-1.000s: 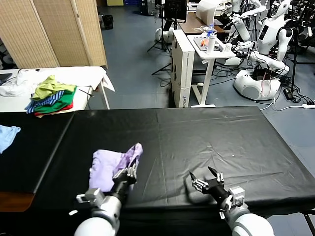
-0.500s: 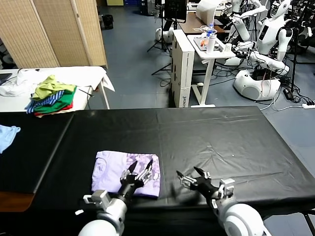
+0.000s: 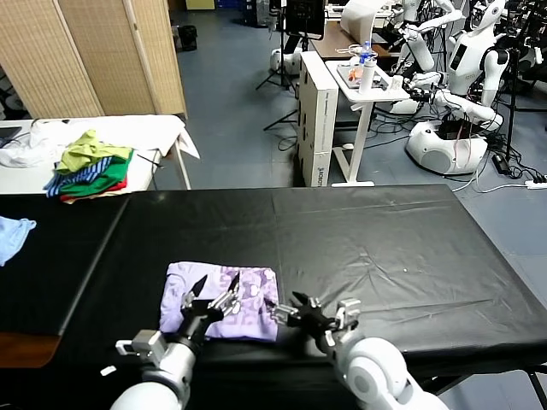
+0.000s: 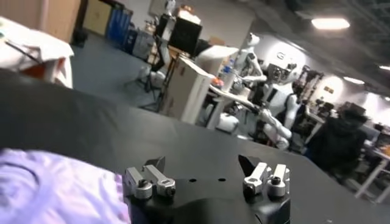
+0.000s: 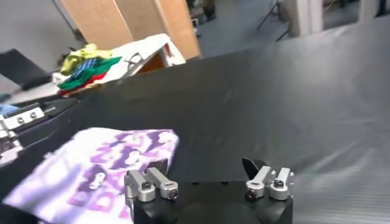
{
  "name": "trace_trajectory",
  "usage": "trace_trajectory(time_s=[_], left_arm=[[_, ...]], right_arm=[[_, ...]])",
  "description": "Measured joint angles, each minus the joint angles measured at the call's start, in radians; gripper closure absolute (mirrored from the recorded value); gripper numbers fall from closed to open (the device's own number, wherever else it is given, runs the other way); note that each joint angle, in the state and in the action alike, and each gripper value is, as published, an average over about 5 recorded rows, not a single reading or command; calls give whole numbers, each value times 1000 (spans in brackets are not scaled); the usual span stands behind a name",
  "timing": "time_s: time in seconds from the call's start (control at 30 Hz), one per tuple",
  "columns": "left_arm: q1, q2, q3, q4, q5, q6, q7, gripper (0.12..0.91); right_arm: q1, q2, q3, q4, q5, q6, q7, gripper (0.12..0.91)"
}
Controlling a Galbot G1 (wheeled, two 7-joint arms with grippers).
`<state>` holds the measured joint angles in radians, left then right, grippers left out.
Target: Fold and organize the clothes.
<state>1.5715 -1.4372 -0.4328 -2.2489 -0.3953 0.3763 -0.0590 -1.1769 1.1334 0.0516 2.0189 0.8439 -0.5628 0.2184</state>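
The pale lavender T-shirt (image 3: 192, 295) lies folded into a flat rectangle near the front edge of the black table (image 3: 367, 248), its purple-and-white print facing up on the right half. My left gripper (image 3: 215, 289) hovers open over the shirt's near edge, holding nothing. My right gripper (image 3: 309, 306) is open just off the shirt's near right corner. In the left wrist view the T-shirt (image 4: 55, 189) shows beside the left gripper (image 4: 201, 165). In the right wrist view the printed T-shirt (image 5: 103, 164) lies ahead and to one side of the right gripper (image 5: 206, 166).
A heap of green, striped and red garments (image 3: 90, 166) sits on a white side table at the far left. A small light blue cloth (image 3: 13, 235) lies at the left edge. Beyond the table stand a white cabinet (image 3: 318, 111) and other robots (image 3: 466, 77).
My left gripper opened and let go of the lifted shirt flap, which now lies flat over the fold. The left gripper drew back slightly. My right gripper moved left toward the shirt.
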Motion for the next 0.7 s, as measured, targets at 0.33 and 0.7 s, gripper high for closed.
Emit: trace_trajectory(time_s=[0.33, 0.7], left_arm=[[6, 21, -52, -15, -3, -8, -2, 123], [1, 51, -113, -2, -17, -13, -3, 123]], right_arm=[[5, 5, -22, -23, -20, 2, -4, 692], [-33, -62, 77, 12, -24, -49, -12, 886]])
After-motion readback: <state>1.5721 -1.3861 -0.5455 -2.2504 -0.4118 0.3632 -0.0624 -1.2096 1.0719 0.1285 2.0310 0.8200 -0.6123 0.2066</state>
